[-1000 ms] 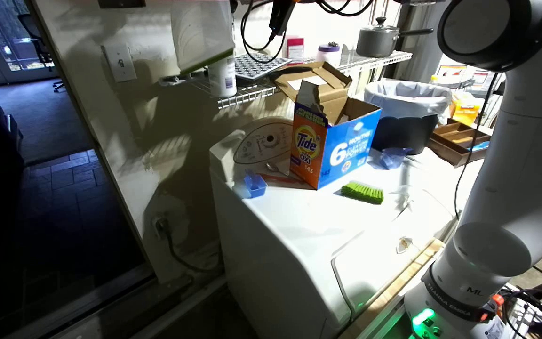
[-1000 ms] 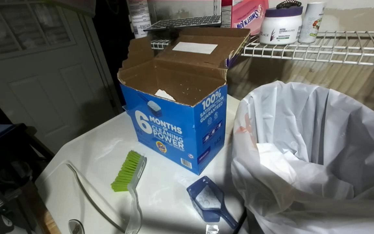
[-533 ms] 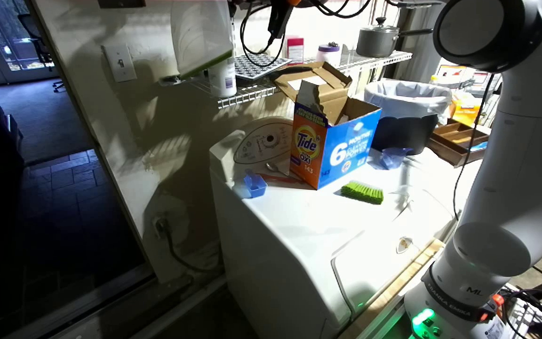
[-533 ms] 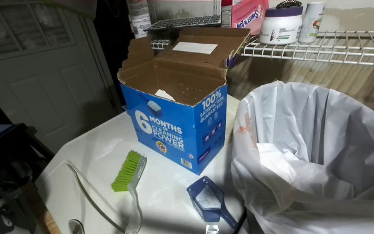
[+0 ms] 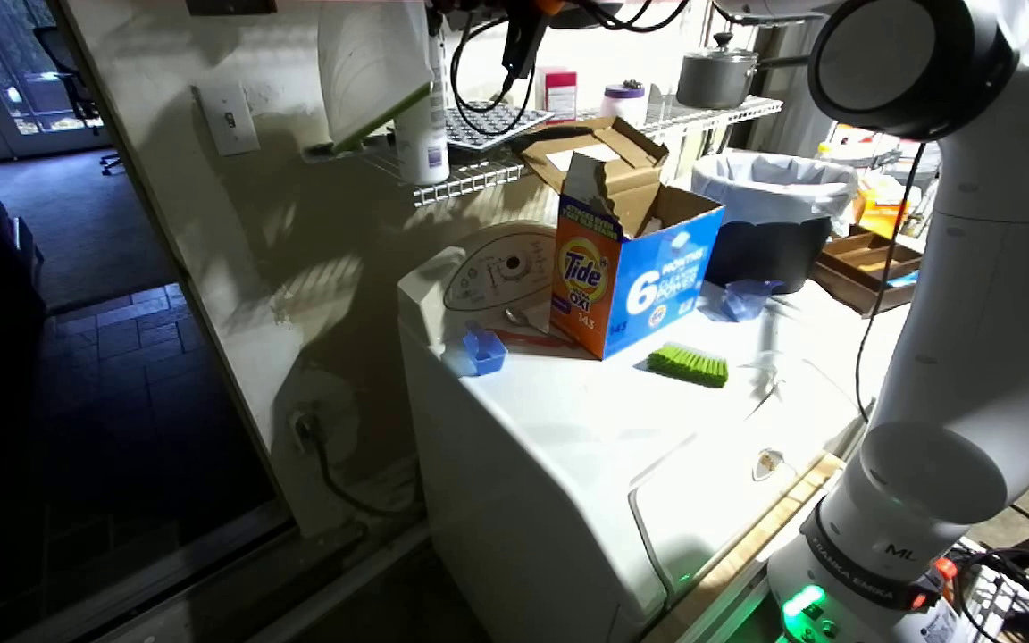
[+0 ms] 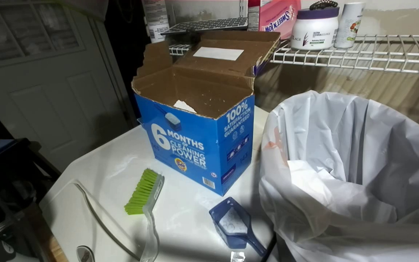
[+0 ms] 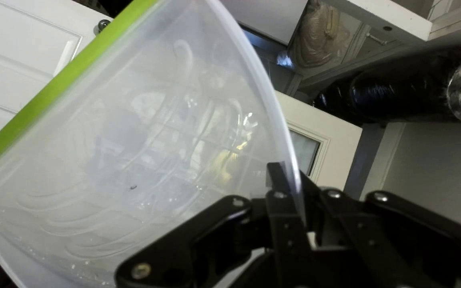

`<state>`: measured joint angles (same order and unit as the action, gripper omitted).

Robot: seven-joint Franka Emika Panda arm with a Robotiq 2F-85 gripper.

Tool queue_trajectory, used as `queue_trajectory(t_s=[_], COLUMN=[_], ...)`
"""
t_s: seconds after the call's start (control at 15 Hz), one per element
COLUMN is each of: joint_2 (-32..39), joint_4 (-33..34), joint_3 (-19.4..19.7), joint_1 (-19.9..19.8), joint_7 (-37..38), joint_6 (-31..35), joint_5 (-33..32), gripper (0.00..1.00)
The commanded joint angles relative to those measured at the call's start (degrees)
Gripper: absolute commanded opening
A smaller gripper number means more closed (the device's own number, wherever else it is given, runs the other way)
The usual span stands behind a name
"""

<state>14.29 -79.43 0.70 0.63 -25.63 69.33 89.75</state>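
Observation:
My gripper (image 7: 292,178) is shut on the side wall of a translucent plastic dustpan (image 7: 154,140) with a lime-green lip. One black finger shows through the clear plastic; the other is partly hidden behind the wall. In an exterior view the dustpan (image 5: 372,67) hangs tilted at the top, green lip down, near the wall and a white bottle (image 5: 422,147). The fingers lie at or beyond that view's top edge. A green-bristled brush (image 5: 689,366) lies on the white machine top, and also shows in an exterior view (image 6: 144,193).
An open Tide box (image 5: 586,277) stands on the white washer or dryer (image 5: 559,429). Blue scoops (image 5: 485,351) (image 6: 231,225) lie beside it. A lined bin (image 6: 344,109) stands near. A wire shelf (image 5: 470,185) holds jars and a pot (image 5: 716,79).
In an exterior view the arm's elbow, the gripper cables and the dustpan have shifted slightly left, and the dustpan's green lip has tilted more steeply. The box, brush and scoops have stayed put.

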Motion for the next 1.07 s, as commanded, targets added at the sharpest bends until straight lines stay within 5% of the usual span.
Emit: queue_trajectory(t_s=[0.0,1.0], joint_2=[1.6,2.5], joint_4=[2.1,2.2], joint_3=[-1.1,-0.9], joint_1=[-1.0,-0.9], joint_7=[3.1,6.4], joint_6=[0.5,1.9], joint_5=[3.1,4.9], gripper=[0.02,0.02])
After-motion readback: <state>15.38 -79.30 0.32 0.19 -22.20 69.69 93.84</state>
